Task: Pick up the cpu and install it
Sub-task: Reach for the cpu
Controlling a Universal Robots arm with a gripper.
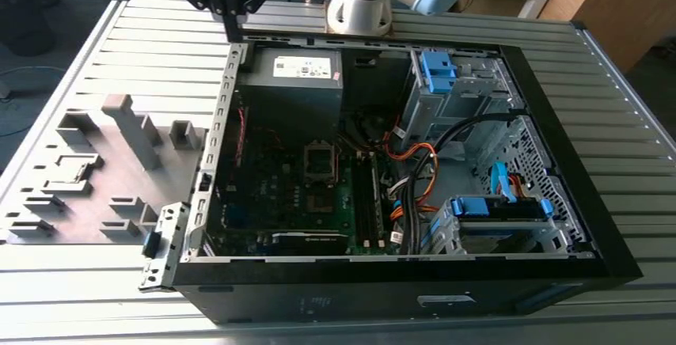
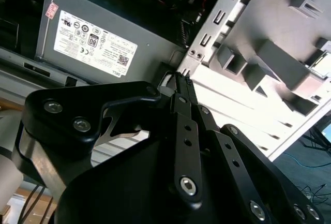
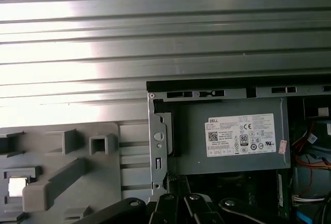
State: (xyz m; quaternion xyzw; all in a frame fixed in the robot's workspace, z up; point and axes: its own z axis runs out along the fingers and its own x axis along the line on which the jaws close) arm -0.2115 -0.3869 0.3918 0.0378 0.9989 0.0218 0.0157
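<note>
Gripper (image 1: 234, 35) of the single arm, hanging over the far corner of the open computer case (image 1: 571, 163) on the exterior view's left, just beside the power supply (image 1: 299, 72). Its dark fingers met at a narrow tip with no gap and nothing between them, as the second wrist view showed (image 2: 178, 78). That view looked along the fingers, with the labelled face of the power supply (image 2: 98, 38) beyond them.

The cpu (image 1: 74, 172) lay flat in a square pocket of the grey holder (image 1: 116, 195), which rested on the slatted metal table (image 1: 106, 60) at the exterior view's left of the case. In the first wrist view the cpu (image 3: 17, 188) appeared as a pale, bright square set into the holder (image 3: 62, 177), beside a long slanted bar and two short upright blocks. Cpu and gripper were well apart, with no contact between them.

Inside the case the dark, metal-framed socket (image 1: 320, 161) sat near the middle of the circuit board, below the power supply as the exterior view showed it. Blue-tabbed drive bays (image 1: 449, 76) and bundled orange and black cables (image 1: 407, 179) occupied the case towards the exterior view's right.
</note>
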